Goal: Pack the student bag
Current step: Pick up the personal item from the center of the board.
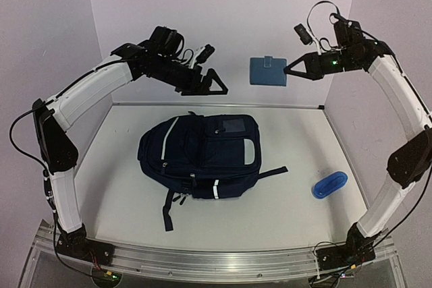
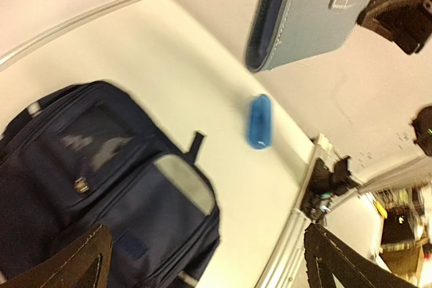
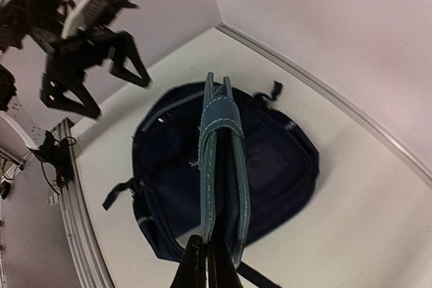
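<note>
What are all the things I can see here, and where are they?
student bag: one, navy blue with thin white stripes, lying in the middle of the table
folded case: one, blue with pale stitching, held up in the air over the back of the table
small pouch: one, bright blue, on the table to the right of the bag
table: one, white, under the bag and pouch
left gripper: one, black, open and empty, raised above the back of the table
right gripper: one, black, shut on the folded case

navy white-striped student bag [image 1: 202,156], grey-blue wallet [image 1: 267,71], bright blue pouch [image 1: 329,185], white table [image 1: 283,214]
</note>
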Motion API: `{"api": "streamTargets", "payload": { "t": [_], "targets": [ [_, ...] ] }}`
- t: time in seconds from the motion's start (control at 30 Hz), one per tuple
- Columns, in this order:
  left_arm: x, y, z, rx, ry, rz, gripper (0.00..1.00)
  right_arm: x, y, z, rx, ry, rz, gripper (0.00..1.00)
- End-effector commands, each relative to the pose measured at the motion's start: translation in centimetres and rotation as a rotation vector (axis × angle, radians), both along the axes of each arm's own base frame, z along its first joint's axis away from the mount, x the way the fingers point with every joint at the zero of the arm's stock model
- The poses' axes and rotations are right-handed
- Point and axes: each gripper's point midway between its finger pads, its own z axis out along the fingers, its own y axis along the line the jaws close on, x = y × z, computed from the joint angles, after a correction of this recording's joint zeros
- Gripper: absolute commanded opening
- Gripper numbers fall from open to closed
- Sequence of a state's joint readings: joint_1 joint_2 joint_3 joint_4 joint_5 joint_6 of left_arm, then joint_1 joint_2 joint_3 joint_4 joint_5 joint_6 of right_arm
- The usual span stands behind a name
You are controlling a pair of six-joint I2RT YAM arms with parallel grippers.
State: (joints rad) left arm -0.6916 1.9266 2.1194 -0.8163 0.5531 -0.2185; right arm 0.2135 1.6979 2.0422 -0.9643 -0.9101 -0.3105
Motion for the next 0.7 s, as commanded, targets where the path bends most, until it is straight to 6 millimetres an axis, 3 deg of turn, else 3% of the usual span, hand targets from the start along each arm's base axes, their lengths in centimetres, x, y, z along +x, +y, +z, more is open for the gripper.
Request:
{"api": "streamTargets", "payload": {
  "t": [0.0,0.13,0.27,0.4,0.5,0.67],
  "targets": [
    [-3.8,-2.3,5.8,-0.185,-0.149,-0.206,1.00,-2.7,2.6,6.6,0.142,-0.139,0.053,0.00],
    [-5.2,-3.1,7.0,-0.234,-0.188,-0.263,0.98,-4.5,4.4,7.4,0.163,-0.150,0.110,0.00],
    [-6.3,-3.6,8.5,-0.271,-0.220,-0.289,0.94,-5.3,5.4,6.9,0.158,-0.145,0.139,0.00],
    [-6.0,-3.3,9.9,-0.291,-0.267,-0.251,0.90,-6.4,6.1,6.3,0.157,-0.132,0.173,0.00],
    [-5.7,-2.9,9.9,-0.280,-0.277,-0.227,0.89,-7.1,6.6,6.2,0.146,-0.151,0.188,0.00],
    [-4.7,-0.9,9.5,-0.287,-0.177,-0.143,0.96,-7.4,6.4,5.9,0.022,-0.341,0.132,0.00]
  ]
}}
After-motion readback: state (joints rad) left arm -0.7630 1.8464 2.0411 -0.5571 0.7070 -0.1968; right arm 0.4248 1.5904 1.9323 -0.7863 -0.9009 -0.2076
